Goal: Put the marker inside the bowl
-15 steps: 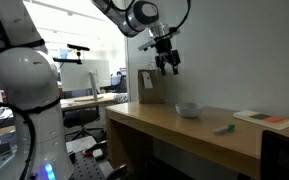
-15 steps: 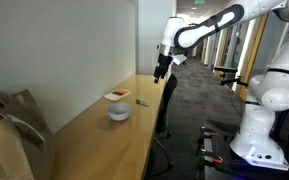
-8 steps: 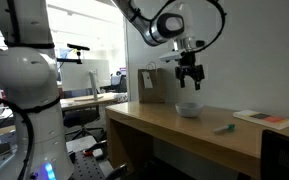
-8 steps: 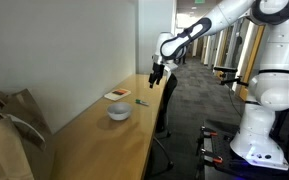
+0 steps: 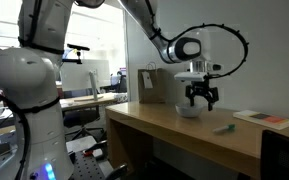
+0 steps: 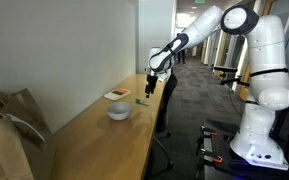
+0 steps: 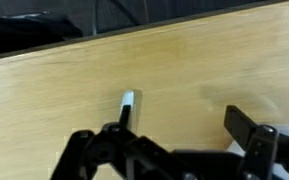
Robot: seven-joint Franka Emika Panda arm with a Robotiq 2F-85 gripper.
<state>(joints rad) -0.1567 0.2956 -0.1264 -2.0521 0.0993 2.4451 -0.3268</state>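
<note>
The small green marker (image 5: 222, 128) lies on the wooden table in both exterior views (image 6: 141, 101). In the wrist view the marker (image 7: 126, 108) lies on the wood just beyond my left finger. The pale bowl (image 5: 188, 110) stands on the table in both exterior views (image 6: 118, 113). My gripper (image 5: 202, 101) (image 6: 147, 92) hangs open and empty above the table, between bowl and marker, a little above the marker. In the wrist view my gripper's (image 7: 179, 135) fingers are spread wide with nothing between them.
A flat reddish-white book (image 5: 263, 119) lies on the table beyond the marker (image 6: 117, 95). A brown paper bag (image 6: 9, 130) stands at the other end (image 5: 152, 86). A wall runs along the table's back edge.
My gripper has come down and moved along the table from high above the bowl toward the marker. It has stayed open. The marker and bowl have not moved.
</note>
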